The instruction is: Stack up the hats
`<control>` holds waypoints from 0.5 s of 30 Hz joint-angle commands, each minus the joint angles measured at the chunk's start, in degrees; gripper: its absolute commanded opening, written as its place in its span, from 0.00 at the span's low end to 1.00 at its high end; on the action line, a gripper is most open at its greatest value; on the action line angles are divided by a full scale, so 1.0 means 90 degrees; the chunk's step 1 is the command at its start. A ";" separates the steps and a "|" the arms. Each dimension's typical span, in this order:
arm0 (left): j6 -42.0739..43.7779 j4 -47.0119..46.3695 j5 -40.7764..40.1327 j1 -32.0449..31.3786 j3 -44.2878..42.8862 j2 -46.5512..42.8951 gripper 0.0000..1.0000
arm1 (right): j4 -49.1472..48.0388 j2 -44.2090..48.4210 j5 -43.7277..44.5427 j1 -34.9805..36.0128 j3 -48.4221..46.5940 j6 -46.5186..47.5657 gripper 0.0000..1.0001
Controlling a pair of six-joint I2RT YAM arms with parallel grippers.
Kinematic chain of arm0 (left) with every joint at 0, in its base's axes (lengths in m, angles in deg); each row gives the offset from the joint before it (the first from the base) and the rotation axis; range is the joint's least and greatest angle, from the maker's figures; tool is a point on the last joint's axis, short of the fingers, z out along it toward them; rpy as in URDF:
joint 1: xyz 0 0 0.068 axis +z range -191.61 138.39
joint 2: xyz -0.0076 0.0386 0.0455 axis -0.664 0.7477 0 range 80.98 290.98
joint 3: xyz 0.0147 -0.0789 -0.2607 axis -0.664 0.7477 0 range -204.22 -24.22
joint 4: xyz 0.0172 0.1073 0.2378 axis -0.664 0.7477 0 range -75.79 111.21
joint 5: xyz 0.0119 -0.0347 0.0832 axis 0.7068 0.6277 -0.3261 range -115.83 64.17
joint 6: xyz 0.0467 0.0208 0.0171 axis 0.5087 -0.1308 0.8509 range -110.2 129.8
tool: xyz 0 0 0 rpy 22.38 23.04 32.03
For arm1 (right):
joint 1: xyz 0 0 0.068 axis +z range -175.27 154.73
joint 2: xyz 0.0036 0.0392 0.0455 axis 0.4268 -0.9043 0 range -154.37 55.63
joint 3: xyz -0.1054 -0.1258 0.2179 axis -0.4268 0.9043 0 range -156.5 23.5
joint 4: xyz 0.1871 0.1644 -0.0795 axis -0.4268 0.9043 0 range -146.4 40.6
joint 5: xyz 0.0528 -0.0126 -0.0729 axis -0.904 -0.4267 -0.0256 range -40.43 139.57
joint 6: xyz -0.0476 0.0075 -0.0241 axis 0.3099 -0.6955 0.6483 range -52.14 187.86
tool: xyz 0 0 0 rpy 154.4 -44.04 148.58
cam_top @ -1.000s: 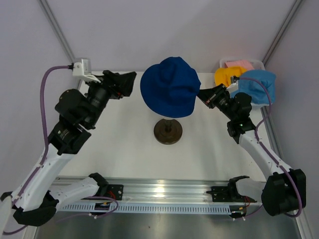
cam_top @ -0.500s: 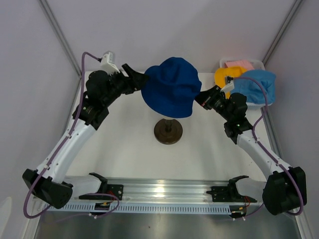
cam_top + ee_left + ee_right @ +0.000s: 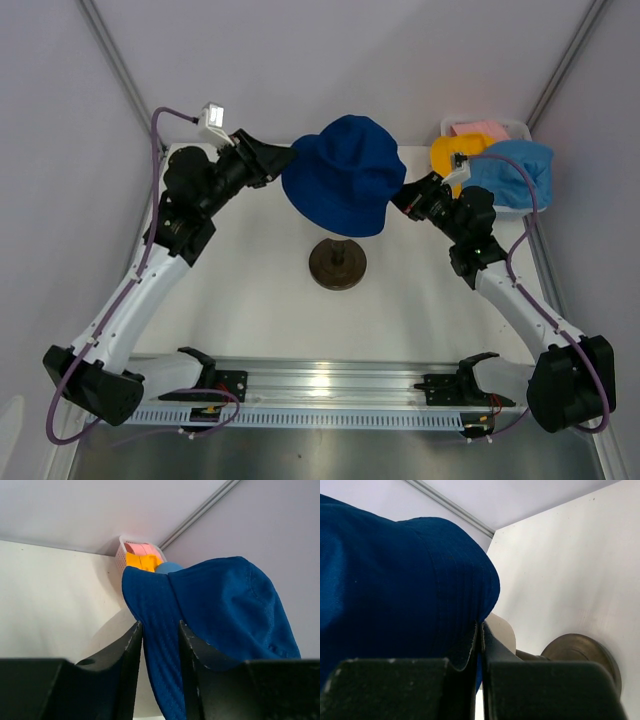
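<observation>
My right end effector (image 3: 479, 645) is pinched down to a thin seam on the brim of the dark blue hat (image 3: 343, 175), which drapes over the mannequin head (image 3: 501, 631) just beyond my fingertips, above its dark round base (image 3: 337, 264) on the counter (image 3: 260, 290). I judge that grip is there to keep the brim taut on that side. My left end effector (image 3: 159, 635) comes at the opposite edge: its fingers straddle the brim with a narrow gap, fabric running between them, but I cannot tell whether they already press it. Holding both sides would let me tug the hat square on the head. Behind my right end effector, in the white basket (image 3: 515, 127), wait the light blue hat (image 3: 515, 172), yellow-orange hat (image 3: 452, 152) and pink hat (image 3: 480, 130).
</observation>
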 commanded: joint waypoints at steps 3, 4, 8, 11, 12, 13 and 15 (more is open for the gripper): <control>-0.0252 -0.0825 0.0275 0.0036 0.0281 -0.0230 0.33 | -0.0001 -0.0121 0.0238 0.0043 -0.0312 0.0187 0.00; -0.0242 -0.0875 0.0226 0.0036 0.0358 -0.0269 0.30 | 0.0009 -0.0141 0.0267 0.0062 -0.0341 0.0197 0.00; -0.0125 -0.1032 0.0002 0.0036 0.0593 -0.0465 0.19 | 0.0038 -0.0199 0.0335 0.0101 -0.0371 0.0382 0.00; -0.0037 -0.0925 -0.0087 0.0036 0.0642 -0.0494 0.20 | 0.0048 -0.0316 0.0462 0.0150 -0.0351 0.0509 0.00; 0.0002 -0.0712 -0.0116 0.0036 0.0594 -0.0485 0.26 | 0.0058 -0.0346 0.0511 0.0189 -0.0351 0.0548 0.00; 0.0012 -0.0622 -0.0203 0.0046 0.0584 -0.0494 0.38 | 0.0048 -0.0394 0.0521 0.0199 -0.0361 0.0568 0.00; -0.0007 -0.0437 -0.0272 0.0075 0.0584 -0.0543 0.49 | 0.0009 -0.0453 0.0511 0.0229 -0.0390 0.0597 0.00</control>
